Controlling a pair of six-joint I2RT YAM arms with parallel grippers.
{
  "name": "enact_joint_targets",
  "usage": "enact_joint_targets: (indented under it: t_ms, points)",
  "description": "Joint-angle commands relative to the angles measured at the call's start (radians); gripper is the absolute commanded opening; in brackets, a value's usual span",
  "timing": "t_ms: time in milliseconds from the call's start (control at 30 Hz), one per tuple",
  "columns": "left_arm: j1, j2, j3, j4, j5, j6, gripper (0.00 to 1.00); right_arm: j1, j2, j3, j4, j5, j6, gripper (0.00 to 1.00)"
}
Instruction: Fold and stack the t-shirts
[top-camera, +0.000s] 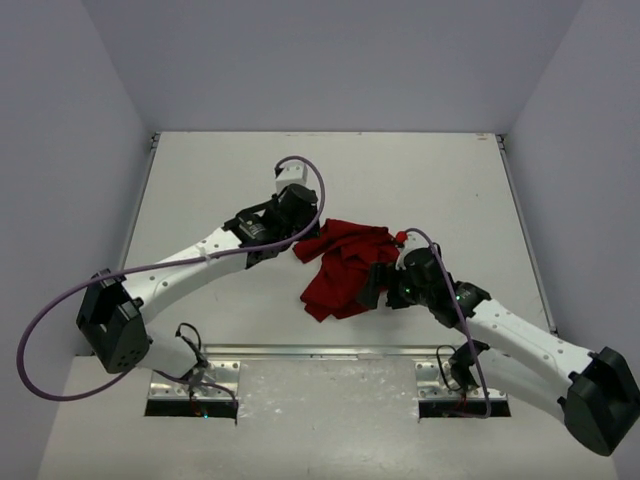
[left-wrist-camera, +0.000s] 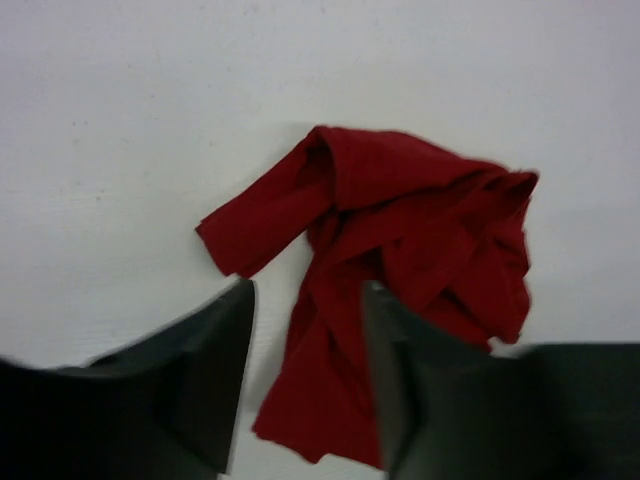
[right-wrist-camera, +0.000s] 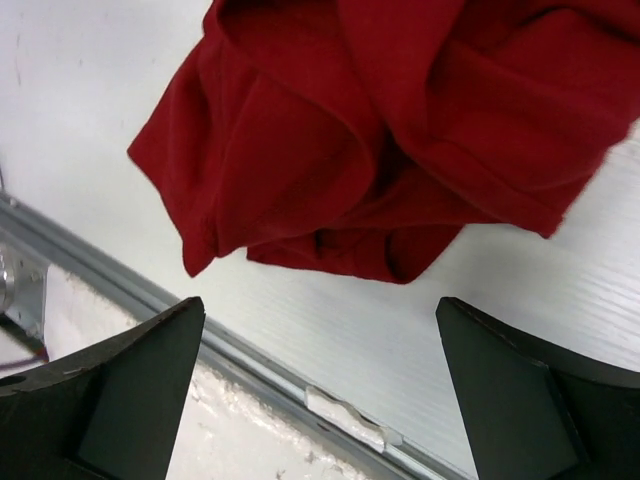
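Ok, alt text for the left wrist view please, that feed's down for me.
A deep-red t-shirt lies crumpled and unfolded on the white table. The two dark fingers of the left tool stand parted at the bottom edge, gripping nothing, the shirt's lower end showing between them.

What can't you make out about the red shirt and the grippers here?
Top view: the right gripper covers the red t-shirt's right edge; the left gripper's fingertips hide under the left arm.
Left wrist view: the fingers and bottom edge cut off the shirt's lower part; pinched or just beneath, unclear.
Right wrist view: the shirt runs off the top edge.
All views: collar and sleeves lost in the crumple.
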Motion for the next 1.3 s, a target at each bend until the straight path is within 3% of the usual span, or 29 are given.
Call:
enact_joint_targets:
  t_ms: [0, 33, 100, 200, 267, 367, 633, 800, 1000, 1033, 1067, 1100, 1133, 1167, 1267]
  points:
    - [-0.022, -0.094, -0.052, 0.003, 0.095, -0.023, 0.46, 0.02, -0.068, 0.002, 0.03, 0.183, 0.1, 0.99]
    - [-0.051, -0.119, -0.113, -0.008, 0.055, -0.044, 0.75, 0.021, -0.075, 0.01, -0.022, 0.195, 0.1, 0.99]
    - [-0.169, -0.155, -0.17, -0.057, 0.0, -0.071, 0.83, 0.023, -0.107, 0.019, -0.067, 0.233, 0.085, 0.99]
    - [-0.317, -0.165, -0.261, -0.062, -0.049, -0.115, 0.66, 0.02, -0.138, 0.055, -0.143, 0.251, 0.022, 0.99]
    - [-0.421, -0.169, -0.331, -0.013, -0.074, -0.083, 0.66, 0.014, -0.138, 0.092, -0.203, 0.271, -0.017, 0.99]
    - [-0.469, -0.144, -0.391, 0.105, -0.094, -0.014, 0.66, -0.003, -0.155, 0.102, -0.228, 0.279, -0.047, 0.99]
    - [-0.5, 0.126, -0.2, 0.078, -0.249, 0.044, 0.64, -0.032, -0.212, 0.126, -0.295, 0.278, -0.093, 0.99]
    - [-0.501, 0.267, -0.071, 0.03, -0.249, 0.043, 0.45, -0.037, -0.224, 0.115, -0.301, 0.287, -0.096, 0.99]
    - [-0.5, 0.274, -0.055, 0.029, -0.207, 0.029, 0.53, -0.043, -0.223, 0.12, -0.3, 0.276, -0.113, 0.99]
    - [-0.5, 0.277, -0.052, 0.033, -0.186, 0.029, 0.57, -0.045, -0.221, 0.12, -0.3, 0.276, -0.116, 0.99]
    - [-0.5, 0.285, -0.043, 0.036, -0.178, 0.027, 0.66, -0.046, -0.218, 0.122, -0.298, 0.275, -0.118, 0.99]
    - [-0.5, 0.288, -0.038, 0.038, -0.171, 0.024, 0.67, -0.046, -0.216, 0.123, -0.297, 0.272, -0.116, 0.99]
    - [-0.5, 0.292, -0.034, 0.038, -0.168, 0.024, 0.65, -0.048, -0.216, 0.123, -0.297, 0.267, -0.118, 0.99]
    - [-0.498, 0.304, -0.029, 0.036, -0.169, 0.023, 0.49, -0.048, -0.218, 0.12, -0.295, 0.265, -0.118, 0.99]
    - [-0.489, 0.338, -0.008, 0.006, -0.183, 0.012, 0.39, -0.048, -0.224, 0.115, -0.286, 0.261, -0.118, 0.99]
